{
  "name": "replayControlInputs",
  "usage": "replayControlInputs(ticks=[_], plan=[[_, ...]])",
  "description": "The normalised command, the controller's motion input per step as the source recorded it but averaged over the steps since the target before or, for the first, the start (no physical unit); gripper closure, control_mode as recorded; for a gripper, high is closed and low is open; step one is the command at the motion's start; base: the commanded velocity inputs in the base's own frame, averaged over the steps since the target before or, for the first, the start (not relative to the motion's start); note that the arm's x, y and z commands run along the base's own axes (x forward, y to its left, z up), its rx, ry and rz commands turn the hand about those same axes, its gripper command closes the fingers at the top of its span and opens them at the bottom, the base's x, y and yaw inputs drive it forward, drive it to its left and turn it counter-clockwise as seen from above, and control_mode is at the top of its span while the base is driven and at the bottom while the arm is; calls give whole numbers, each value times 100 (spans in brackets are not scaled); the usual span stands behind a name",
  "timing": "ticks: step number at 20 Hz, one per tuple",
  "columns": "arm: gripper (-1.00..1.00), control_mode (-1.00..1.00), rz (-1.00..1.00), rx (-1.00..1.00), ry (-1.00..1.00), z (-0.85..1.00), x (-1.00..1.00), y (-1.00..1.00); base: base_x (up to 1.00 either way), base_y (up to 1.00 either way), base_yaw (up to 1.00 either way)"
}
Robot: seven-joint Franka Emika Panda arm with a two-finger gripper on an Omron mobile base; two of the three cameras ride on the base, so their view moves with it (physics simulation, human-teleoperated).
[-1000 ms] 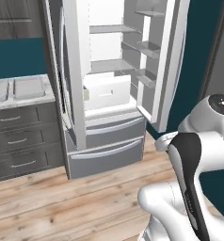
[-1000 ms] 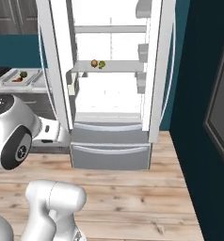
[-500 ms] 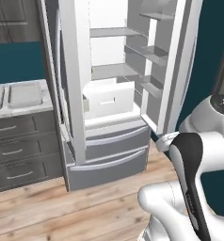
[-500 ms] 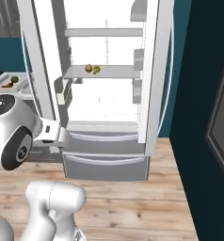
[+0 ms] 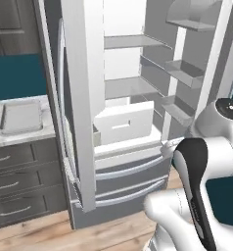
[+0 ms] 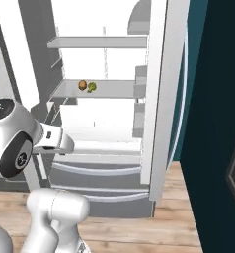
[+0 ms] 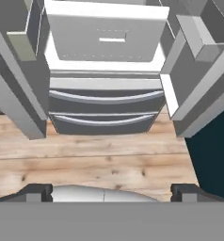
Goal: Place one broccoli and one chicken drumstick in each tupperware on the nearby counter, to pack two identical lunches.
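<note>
Kitchen with open fridge: drumstick and broccoli sit touching on a middle shelf, tupperware waits on the table left; gripper, jaws wide and empty, should rise level with that shelf before reaching in.

A home kitchen: open fridge, marble counter over drawers, wood floor.

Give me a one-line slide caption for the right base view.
Open fridge ahead, with a chicken drumstick and a broccoli side by side on its middle shelf.
</note>
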Motion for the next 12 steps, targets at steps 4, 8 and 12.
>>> replayControlInputs(ticks=[4, 8, 12], plan=[[-100, 100, 0, 0, 0, 0, 0, 0, 73, -34, 4], [-100, 100, 0, 0, 0, 0, 0, 0, 71, -3, 5], [-100, 100, 0, 0, 0, 0, 0, 0, 73, 0, 5]])
